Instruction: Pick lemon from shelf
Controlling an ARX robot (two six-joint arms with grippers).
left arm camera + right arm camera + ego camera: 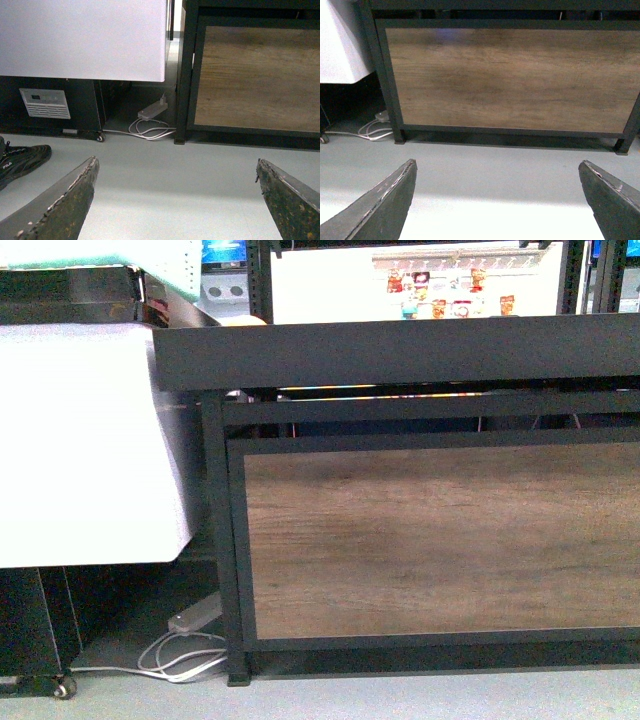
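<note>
1. Lemon — not to be seen in any view. The front view sits too low to look onto the trays, so its place on the shelf cannot be told.
2. Shelf (400, 355): its dark tray edge runs across the upper part of the front view, and the wood-grain panel (440, 540) fills the frame below it. Both wrist views face that panel and the floor (165, 147) at its foot.
3. Left gripper (176, 161) hangs spread wide over bare floor with nothing between its fingers. The right gripper (497, 162) is likewise released and empty.
4. Progress, as a judgement — nothing of the pick looks done. Finding the fruit, raising an arm above the tray edge, closing on the fruit and lifting it off are all left.
5. Beside the shelf's left corner post stands a white cabinet (80, 440), with a power strip (195, 618) and its coiled white cable on the floor.
</note>
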